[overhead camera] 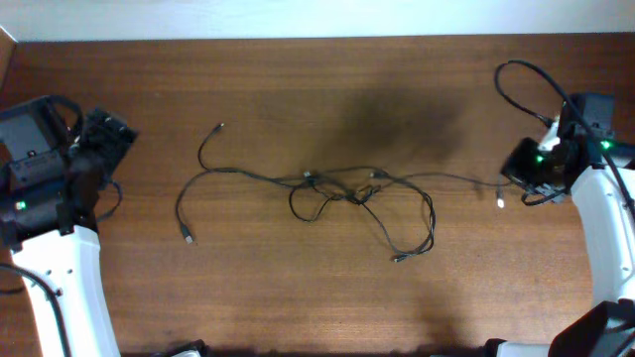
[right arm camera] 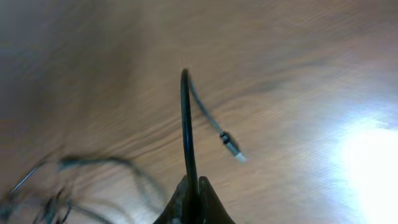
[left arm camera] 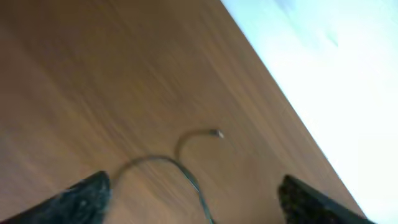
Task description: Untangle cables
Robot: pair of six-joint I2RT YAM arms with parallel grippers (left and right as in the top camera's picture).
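The cables (overhead camera: pixel 357 195) were thin and black against the table (overhead camera: pixel 298 89), a reddish-brown wood grain. Just ahead of the dark right gripper (right arm camera: pixel 193 198), one plug (right arm camera: pixel 231 147) was black with a silver-white tip. The fingers (left arm camera: pixel 81 196) of the left gripper were black, flecked grey. The left arm (overhead camera: pixel 60 278) and right arm (overhead camera: pixel 607 228) had white shells and small green lights.

Brown wood-grain table (overhead camera: pixel 298 297), pale strip (overhead camera: pixel 298 15), perhaps a wall, along its far edge.

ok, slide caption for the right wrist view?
Right gripper shut on a cable, its silver-tipped plug loose over the table.
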